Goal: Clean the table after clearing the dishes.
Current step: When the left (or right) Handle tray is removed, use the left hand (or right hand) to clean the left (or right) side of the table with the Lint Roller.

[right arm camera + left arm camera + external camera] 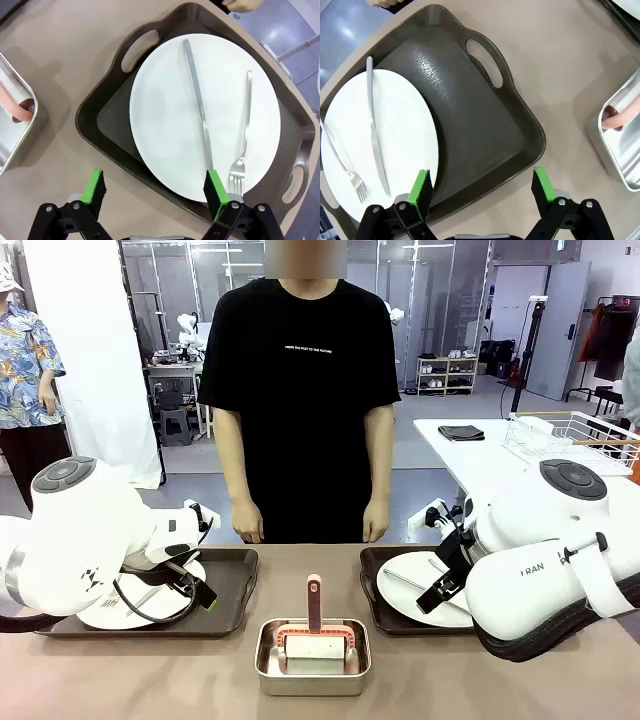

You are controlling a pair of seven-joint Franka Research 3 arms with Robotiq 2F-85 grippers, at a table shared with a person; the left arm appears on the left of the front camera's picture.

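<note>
We can read "FRAN" in dark letters on the white shell of the right arm (560, 580). The line of small white print on the person's black T-shirt (300, 390) is too small for us to make out. Our landmark is the steel pan (312, 687) on the table (150, 680), holding a pink-handled tool (314, 605) whose handle points toward the person. The left tray (485, 125) lies left of the pan and the right tray (100, 125) lies right of it. Each has its long side along the table's edge and a cut-out handle at the end nearest the pan. The left gripper (481, 182) hovers over the left tray's rim, jaws spread wide with nothing in them. One green pad is above the edge of the left plate (405, 125), the other above bare table. That plate sits at the tray end away from the pan. Its fork (340, 160) and long flat silver piece (375, 145) lie side by side, with the tines toward the jaws. The right gripper (155, 182) is equally wide open and empty. One pad is over bare table on the pan's side, the other just beside the tines of the right fork (243, 130) on the right plate (165, 110). A long silver piece (197, 105) crosses that plate lengthwise, its tip toward that pad.
</note>
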